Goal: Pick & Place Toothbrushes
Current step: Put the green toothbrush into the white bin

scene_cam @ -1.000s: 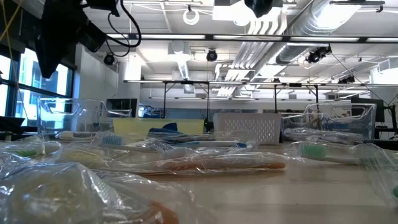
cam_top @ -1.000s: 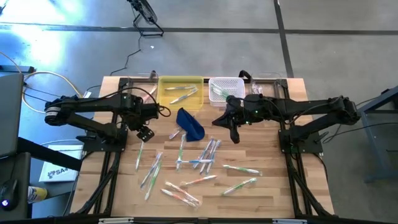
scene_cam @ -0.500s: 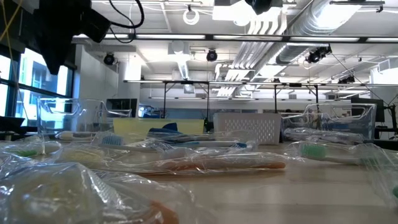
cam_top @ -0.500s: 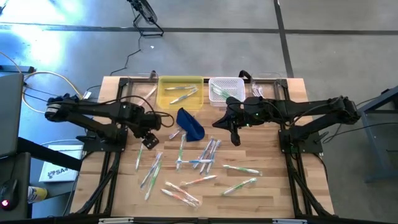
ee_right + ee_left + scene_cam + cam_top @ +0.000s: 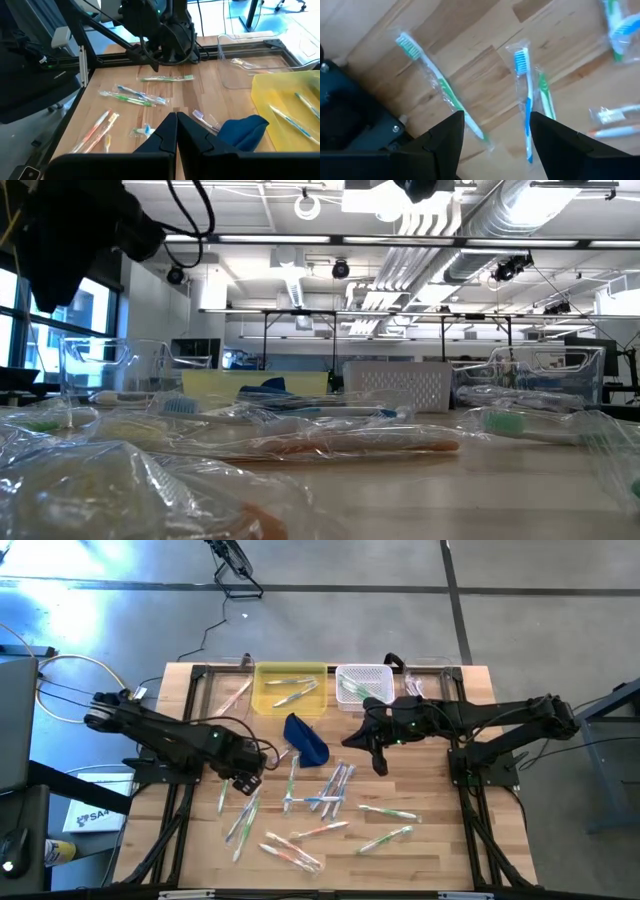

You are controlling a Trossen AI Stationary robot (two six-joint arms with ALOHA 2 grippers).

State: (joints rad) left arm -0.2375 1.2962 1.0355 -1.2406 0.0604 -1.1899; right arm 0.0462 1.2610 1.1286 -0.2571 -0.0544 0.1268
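Several wrapped toothbrushes (image 5: 325, 790) lie flat and scattered on the wooden table; a few more are in the yellow bin (image 5: 291, 687) and the white basket (image 5: 362, 685). My left gripper (image 5: 246, 780) hangs open over the table's left part, pointing down. In its wrist view its fingers (image 5: 497, 130) stand above a green toothbrush (image 5: 437, 85) and a blue one (image 5: 524, 100), touching neither. My right gripper (image 5: 378, 762) (image 5: 176, 125) is shut and holds nothing, in the air right of the dark blue pouch (image 5: 306, 738).
Clear bins stand at the far left (image 5: 230, 690) and far right (image 5: 420, 680) beside the yellow bin and white basket. The blue pouch lies just near of the yellow bin. Both arms' black frames (image 5: 170, 770) flank the table's sides.
My left gripper has gone toward the table's near edge and somewhat to the right, sinking a little and rolling about its own axis, and it stays open. It now hangs over the leftmost toothbrushes.
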